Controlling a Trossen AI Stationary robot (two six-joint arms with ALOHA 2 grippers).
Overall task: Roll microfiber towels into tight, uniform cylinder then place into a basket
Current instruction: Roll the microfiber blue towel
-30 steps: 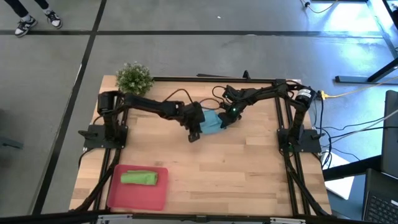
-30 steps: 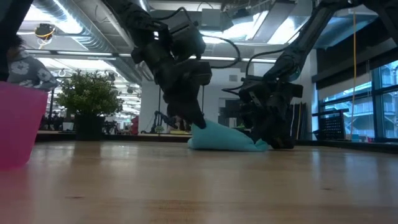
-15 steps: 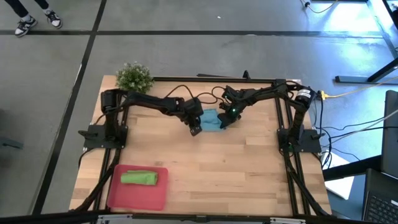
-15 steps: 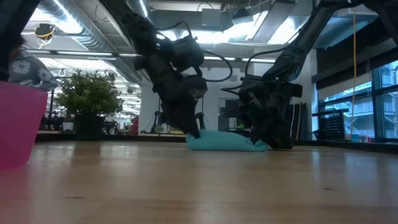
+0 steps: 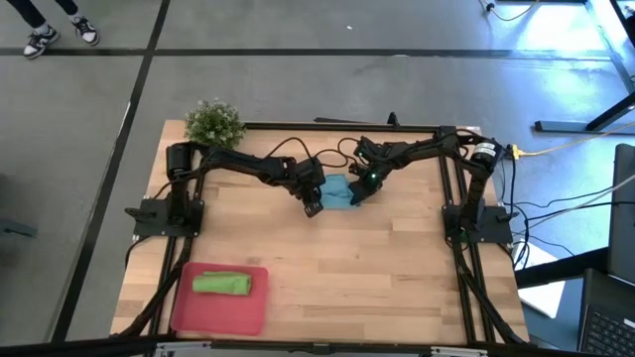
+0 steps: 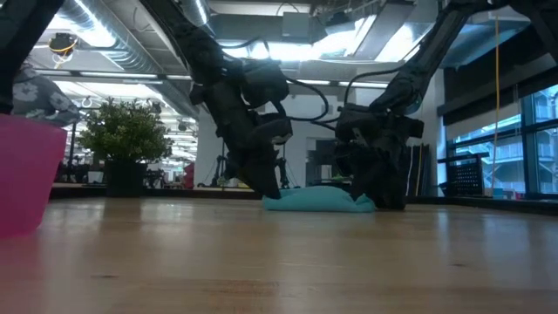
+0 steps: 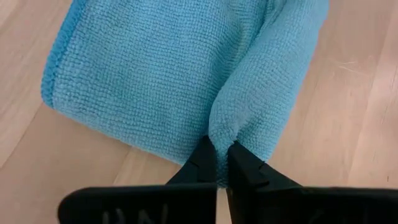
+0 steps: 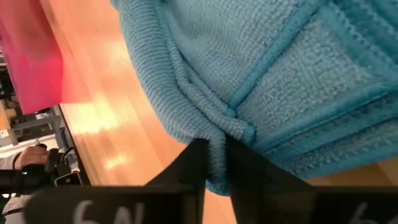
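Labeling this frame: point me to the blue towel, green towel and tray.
blue towel (image 5: 337,190), high view, its middle between both grippers.
green towel (image 5: 221,284), high view, middle of the roll.
tray (image 5: 220,310), high view, bare floor below the roll.

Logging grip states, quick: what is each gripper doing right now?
Left gripper: shut, pinching a fold of the light blue towel.
Right gripper: opening, letting go of the towel's edge.

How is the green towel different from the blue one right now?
The green towel is rolled into a short cylinder; the blue towel lies flatter, folded over on itself. The green towel rests in the red basket near the table's front left corner; the blue towel sits on bare wood farther back. Nothing touches the green towel, while the left gripper pinches the blue towel and the right gripper is letting it go. Both are small soft cloths.
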